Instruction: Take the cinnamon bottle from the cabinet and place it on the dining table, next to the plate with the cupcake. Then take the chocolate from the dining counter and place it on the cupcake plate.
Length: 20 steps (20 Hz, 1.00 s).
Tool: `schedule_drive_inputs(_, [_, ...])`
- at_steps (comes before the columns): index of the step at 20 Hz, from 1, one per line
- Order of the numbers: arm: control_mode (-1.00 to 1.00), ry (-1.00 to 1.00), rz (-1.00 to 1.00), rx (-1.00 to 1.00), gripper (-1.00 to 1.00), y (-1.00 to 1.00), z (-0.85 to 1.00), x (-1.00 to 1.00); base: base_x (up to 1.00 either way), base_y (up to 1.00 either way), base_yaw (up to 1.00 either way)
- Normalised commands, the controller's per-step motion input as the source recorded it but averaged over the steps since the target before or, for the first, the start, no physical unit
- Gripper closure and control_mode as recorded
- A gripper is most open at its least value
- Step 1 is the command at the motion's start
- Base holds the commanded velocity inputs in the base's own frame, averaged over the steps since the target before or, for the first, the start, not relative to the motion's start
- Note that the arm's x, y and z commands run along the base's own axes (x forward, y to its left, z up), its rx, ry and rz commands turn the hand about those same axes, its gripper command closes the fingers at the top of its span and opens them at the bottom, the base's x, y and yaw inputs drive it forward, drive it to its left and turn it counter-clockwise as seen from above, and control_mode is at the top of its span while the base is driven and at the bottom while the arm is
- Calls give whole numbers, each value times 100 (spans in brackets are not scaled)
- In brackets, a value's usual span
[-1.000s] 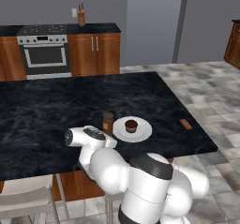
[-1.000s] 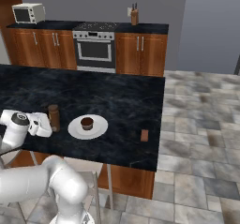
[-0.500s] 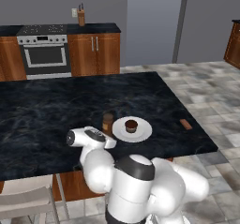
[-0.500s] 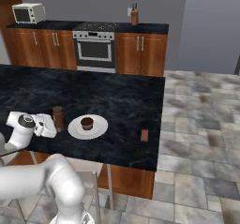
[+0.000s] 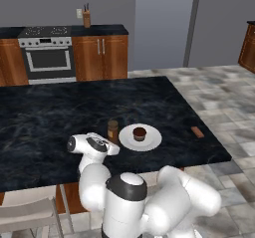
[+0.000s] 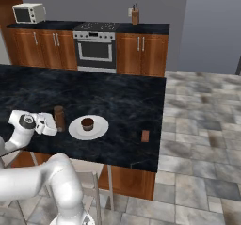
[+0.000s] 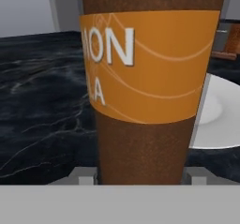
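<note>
The brown cinnamon bottle (image 5: 113, 131) (image 6: 59, 118) with an orange label stands upright on the black dining table (image 5: 45, 117), just left of the white plate (image 5: 151, 142) (image 6: 74, 131) that carries the cupcake (image 5: 139, 133) (image 6: 87, 123). My gripper (image 5: 110, 141) (image 6: 52, 124) reaches in low from the near left side and is shut on the bottle. In the hand view the bottle (image 7: 145, 78) sits between my fingertips (image 7: 86, 175), with the plate's rim (image 7: 216, 120) to its right. The chocolate bar (image 5: 197, 132) (image 6: 145, 135) lies near the table's right edge.
A chair (image 5: 27, 214) stands at the table's near side by my base. Across the room are the stove (image 5: 47, 53) (image 6: 96, 46), wooden cabinets, a knife block (image 5: 86, 18) and a microwave (image 6: 29, 13). Tiled floor lies to the right.
The bottle and hand shifted slightly right toward the plate, and the arm has kept shifting. My elbow has shifted slightly in front of the cameras.
</note>
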Motion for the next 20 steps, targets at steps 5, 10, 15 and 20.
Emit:
schedule_drive_inputs(5, [-100,0,0,0,100,5,-26,12,0,0,0])
schedule_drive_inputs(10, [-100,0,0,0,100,8,-34,0,0,0,0])
schedule_drive_inputs(15, [-100,-1,0,0,-100,2,-35,-3,0,0,0])
schedule_drive_inputs(20, [-100,-12,0,0,-100,3,-18,-10,0,0,0])
